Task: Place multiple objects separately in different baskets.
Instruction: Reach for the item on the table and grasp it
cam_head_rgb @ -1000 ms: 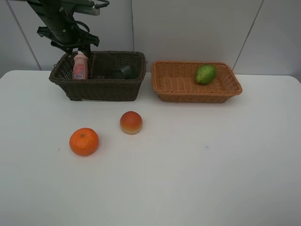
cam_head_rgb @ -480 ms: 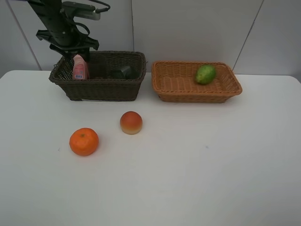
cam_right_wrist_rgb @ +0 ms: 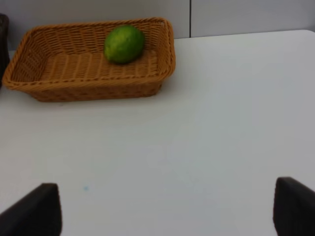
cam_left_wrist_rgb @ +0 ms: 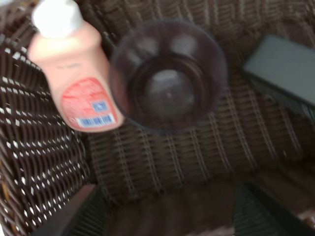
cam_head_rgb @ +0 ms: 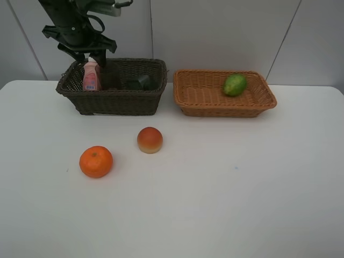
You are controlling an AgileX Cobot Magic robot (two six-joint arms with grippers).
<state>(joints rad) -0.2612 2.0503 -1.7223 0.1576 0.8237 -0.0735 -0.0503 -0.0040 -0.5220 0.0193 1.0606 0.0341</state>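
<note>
Nearest to me on the white table (cam_head_rgb: 215,204) sat the orange (cam_head_rgb: 96,162), with the red-orange peach-like fruit (cam_head_rgb: 150,140) a little beyond it and to its right, the two apart and neither in a basket. Behind them stood the dark brown basket (cam_head_rgb: 113,99) on the left and the light orange-tan basket (cam_head_rgb: 215,107) just beside it on the right. The green fruit (cam_head_rgb: 235,85) lay in the tan one, toward its far right corner.

The high camera showed me the pink white-capped bottle (cam_head_rgb: 91,76) upright at the left end of the dark basket, but the rest of that interior was lost in shadow. A dark shape (cam_head_rgb: 141,82) further right was probably a dark grey block. The left wrist view filled that in: the translucent purplish cup (cam_left_wrist_rgb: 169,73) stood mouth-up on the wicker floor, touching the pink bottle, with a grey block off to one side. My left gripper (cam_left_wrist_rgb: 170,216) hung over the basket with its fingers (cam_left_wrist_rgb: 83,216) well spread and nothing between them.

Only the right wrist view showed my right gripper (cam_right_wrist_rgb: 165,206). It hovered over bare table at its widest, empty and well short of the tan basket.

Against a second earlier, the left arm had lifted slightly above the dark basket's left end. Both fruits on the table and the green fruit lay where they had been.
</note>
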